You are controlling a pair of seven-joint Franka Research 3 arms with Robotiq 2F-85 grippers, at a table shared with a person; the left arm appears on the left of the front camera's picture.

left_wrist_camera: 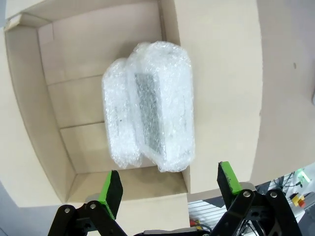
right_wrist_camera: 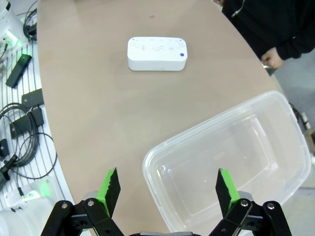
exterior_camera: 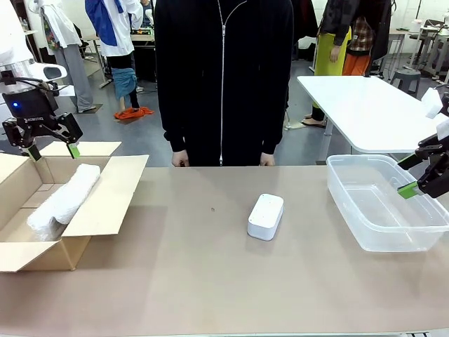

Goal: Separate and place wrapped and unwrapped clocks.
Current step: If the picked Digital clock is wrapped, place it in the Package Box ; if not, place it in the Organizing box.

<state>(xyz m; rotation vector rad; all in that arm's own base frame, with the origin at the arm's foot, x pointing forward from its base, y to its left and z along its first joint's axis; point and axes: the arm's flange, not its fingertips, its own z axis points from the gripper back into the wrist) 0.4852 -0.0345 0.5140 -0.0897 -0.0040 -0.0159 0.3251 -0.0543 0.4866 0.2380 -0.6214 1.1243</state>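
I count two bubble-wrapped clocks [left_wrist_camera: 162, 108] lying side by side in the open cardboard box [left_wrist_camera: 74, 59], under my left gripper [left_wrist_camera: 170, 182], whose fingers are spread apart. One bare white clock [right_wrist_camera: 156, 53] lies on the table [right_wrist_camera: 98, 113] between the box and the one clear plastic tub [right_wrist_camera: 197, 132]. My right gripper [right_wrist_camera: 167, 189] hangs spread wide over the tub's rim. The clock's button markings are too small to read.

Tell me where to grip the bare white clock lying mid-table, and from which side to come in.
Grip the white clock across its two long side walls, near the middle, coming straight down from above. It lies flat, button face up, with nothing close beside it, and its short width looks likely to fit the open right end effector.
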